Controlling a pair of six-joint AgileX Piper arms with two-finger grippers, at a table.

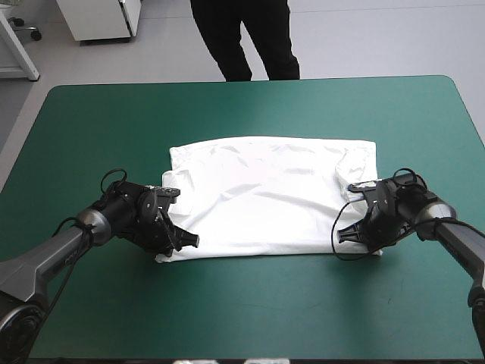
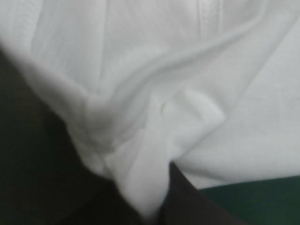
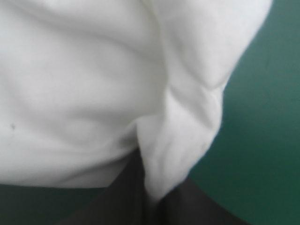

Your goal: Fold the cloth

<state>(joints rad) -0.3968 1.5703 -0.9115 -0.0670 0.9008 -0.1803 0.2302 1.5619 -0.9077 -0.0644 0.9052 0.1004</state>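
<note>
The teal-green counter (image 1: 250, 106) carries only the T-shirt (image 1: 265, 189), which lies at its middle, spread flat as a broad white rectangle with its long sides running across the counter. No sleeve sticks out clearly beyond that outline; a fold line and some bunching show near the T-shirt's right end, so the sleeves may be turned in, though I cannot tell for sure. Light creases cross the T-shirt, but it is mostly smooth. At the T-shirt's near left corner sits the left pincer (image 1: 186, 241), and at the near right corner the right pincer (image 1: 345, 233), both low on the near edge. Each is nipped down on the cloth: in the left wrist view a gathered ridge of white runs down between the black fingers (image 2: 187, 201), which are all but closed on it, and the right wrist view shows the same, a corner of cloth drawn into the narrow gap between the fingers (image 3: 117, 201). By my reading the task is in its early to middle part: the spreading is done and both near corners are taken, but the near edge is not yet lifted off the counter. What is left, I judge, is carrying that edge over to the T-shirt's far edge and at least one more fold to make a compact bundle.
</note>
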